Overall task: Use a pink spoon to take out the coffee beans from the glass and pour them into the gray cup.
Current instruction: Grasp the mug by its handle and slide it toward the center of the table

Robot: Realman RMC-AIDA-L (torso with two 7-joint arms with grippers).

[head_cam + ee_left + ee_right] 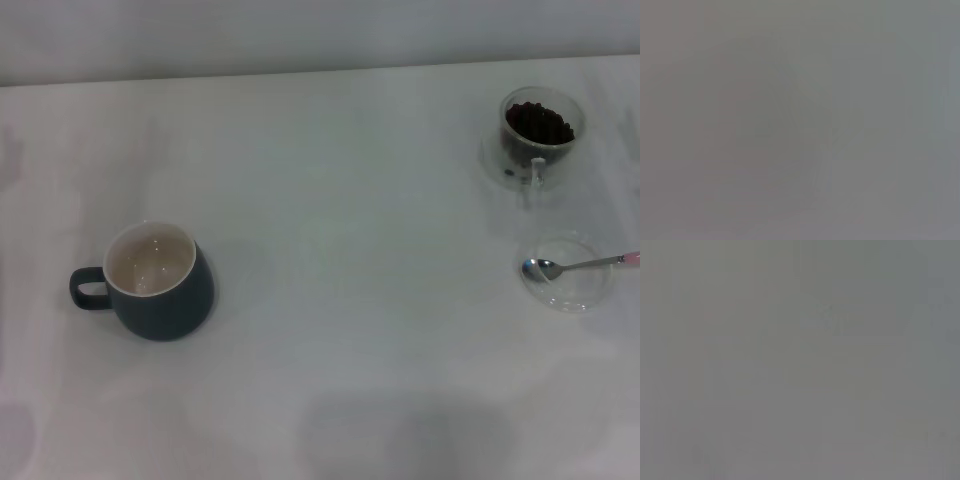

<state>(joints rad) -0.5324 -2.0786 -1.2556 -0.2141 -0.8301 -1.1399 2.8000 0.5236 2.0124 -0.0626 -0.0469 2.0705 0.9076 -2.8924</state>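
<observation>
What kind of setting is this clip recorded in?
Probably a staged tabletop test setup, not a real kitchen: a plain white table bears only a gray cup, a glass of coffee beans and a pink spoon on a clear dish.

White table [330, 200] — clear glass dish [580, 295]

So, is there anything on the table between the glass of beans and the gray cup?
Nothing visible: the table is bare between the glass on the right and the cup on the left.
</observation>
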